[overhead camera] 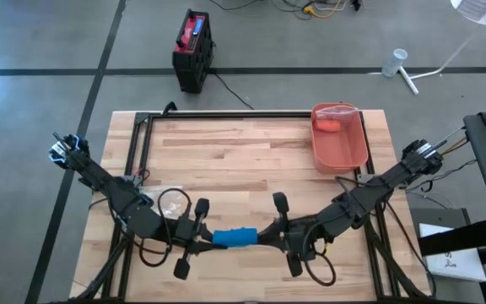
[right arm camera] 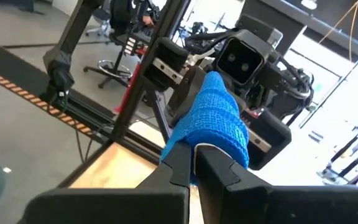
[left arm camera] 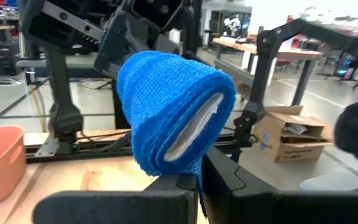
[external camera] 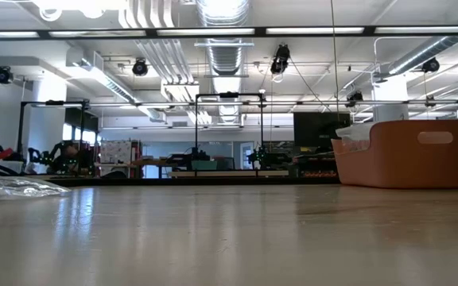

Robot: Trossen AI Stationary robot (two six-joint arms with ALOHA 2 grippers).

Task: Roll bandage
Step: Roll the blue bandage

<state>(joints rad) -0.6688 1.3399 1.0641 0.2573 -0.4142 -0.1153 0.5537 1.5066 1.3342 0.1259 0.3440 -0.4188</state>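
The blue woven elastic bandage roll [overhead camera: 233, 237] is hanging between both grippers near the wooden table's [overhead camera: 251, 160] front edge, well apart from the salmon plastic bin [overhead camera: 340, 139]. The left gripper [overhead camera: 199, 242] and right gripper [overhead camera: 270, 236] are each pinching an end, jaws closed. It is looking light, soft and squashable, best taken by its ends. Open tabletop is lying between roll and bin.

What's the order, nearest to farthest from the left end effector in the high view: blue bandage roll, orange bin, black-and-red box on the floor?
1. blue bandage roll: held at the left end effector, near table edge.
2. orange bin: on the table's far right side.
3. black-and-red box: on the floor beyond the table's far edge.
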